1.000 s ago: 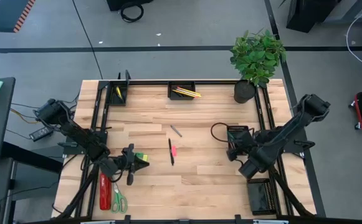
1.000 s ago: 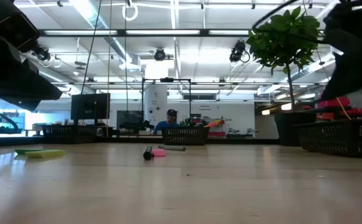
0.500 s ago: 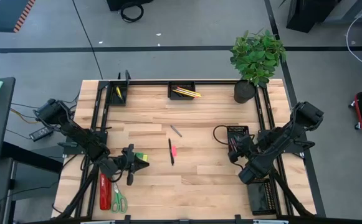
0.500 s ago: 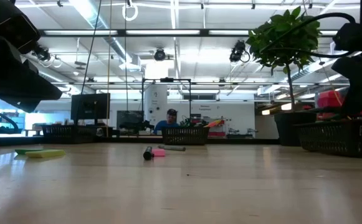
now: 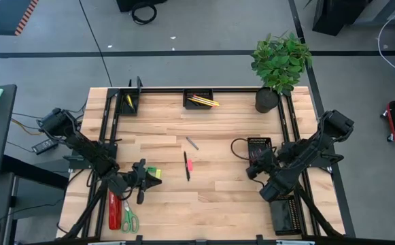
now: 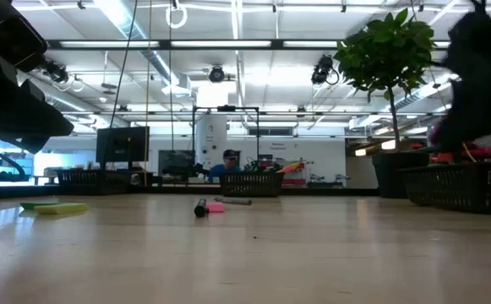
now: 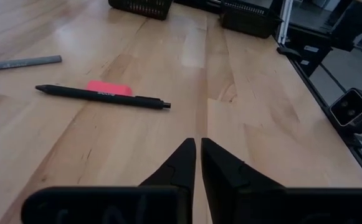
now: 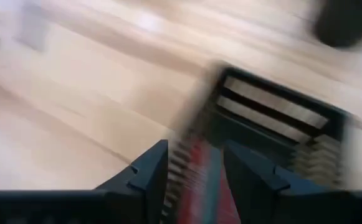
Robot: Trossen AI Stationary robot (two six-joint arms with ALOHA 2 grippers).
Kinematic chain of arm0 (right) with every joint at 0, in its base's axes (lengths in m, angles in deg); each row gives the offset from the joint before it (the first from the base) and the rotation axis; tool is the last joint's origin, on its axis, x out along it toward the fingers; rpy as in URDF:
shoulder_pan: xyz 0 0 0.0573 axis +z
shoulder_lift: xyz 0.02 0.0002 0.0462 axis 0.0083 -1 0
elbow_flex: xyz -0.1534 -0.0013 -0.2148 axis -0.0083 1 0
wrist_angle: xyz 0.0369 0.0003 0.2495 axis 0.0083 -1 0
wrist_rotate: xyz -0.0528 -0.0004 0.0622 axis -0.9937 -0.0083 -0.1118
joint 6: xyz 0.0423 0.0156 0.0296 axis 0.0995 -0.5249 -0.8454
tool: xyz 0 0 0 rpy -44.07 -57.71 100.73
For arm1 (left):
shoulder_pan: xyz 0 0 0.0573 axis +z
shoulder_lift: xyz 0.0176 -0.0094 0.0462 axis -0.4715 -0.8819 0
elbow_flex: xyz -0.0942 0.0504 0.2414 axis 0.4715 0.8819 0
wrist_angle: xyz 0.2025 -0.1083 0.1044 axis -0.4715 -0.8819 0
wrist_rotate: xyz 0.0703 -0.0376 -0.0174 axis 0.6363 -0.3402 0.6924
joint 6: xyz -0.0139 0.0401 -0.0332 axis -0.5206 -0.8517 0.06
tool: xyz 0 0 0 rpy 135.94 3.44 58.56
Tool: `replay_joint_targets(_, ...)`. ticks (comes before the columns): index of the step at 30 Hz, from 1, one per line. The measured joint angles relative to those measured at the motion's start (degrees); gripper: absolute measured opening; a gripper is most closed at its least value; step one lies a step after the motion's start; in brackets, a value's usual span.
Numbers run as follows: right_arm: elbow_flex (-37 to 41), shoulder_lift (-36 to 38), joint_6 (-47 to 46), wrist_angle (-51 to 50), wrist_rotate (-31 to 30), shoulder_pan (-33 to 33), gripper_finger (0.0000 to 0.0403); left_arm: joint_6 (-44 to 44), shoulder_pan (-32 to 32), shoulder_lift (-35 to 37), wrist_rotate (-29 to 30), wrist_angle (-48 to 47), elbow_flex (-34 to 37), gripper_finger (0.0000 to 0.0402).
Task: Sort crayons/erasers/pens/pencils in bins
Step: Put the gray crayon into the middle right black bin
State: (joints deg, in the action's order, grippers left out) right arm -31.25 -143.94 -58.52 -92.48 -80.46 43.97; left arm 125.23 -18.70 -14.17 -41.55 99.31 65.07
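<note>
From above, you see four bins: two at the far edge, one (image 5: 259, 145) just beyond your right gripper (image 5: 253, 170), one behind it. Ahead of your left gripper (image 5: 140, 190) lie two pens, a pink eraser (image 5: 190, 165) and nearer, a green and a yellow eraser (image 5: 153, 173). Left wrist: fingers (image 7: 179, 163) nearly together, empty; black pen (image 7: 103, 96) ahead. Right wrist: fingers (image 8: 152, 168) apart, nothing between them, reddish sticks down in the bin.

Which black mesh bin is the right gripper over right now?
The black mesh bin nearest the potted plant, on the table's right side; the right gripper hangs at its near end.
</note>
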Motion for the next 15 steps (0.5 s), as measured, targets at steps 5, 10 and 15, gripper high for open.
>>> replay_joint_targets(5, -0.02, 0.76, 22.21, 24.81, -14.89, -1.85, 0.0163, -0.02, 0.00, 0.00, 0.10, 0.04, 0.00, 0.0034)
replay_joint_targets(10, -0.04, -1.04, 54.46, 54.46, -10.46, -8.30, 0.0161, 0.00, 0.00, 0.00, 0.15, 0.18, 0.00, 0.0028)
replay_joint_targets(15, -0.07, -2.78, 73.68, 69.94, -3.66, -17.02, 0.0160, 0.00, 0.00, 0.00, 0.17, 0.82, 0.00, 0.0035)
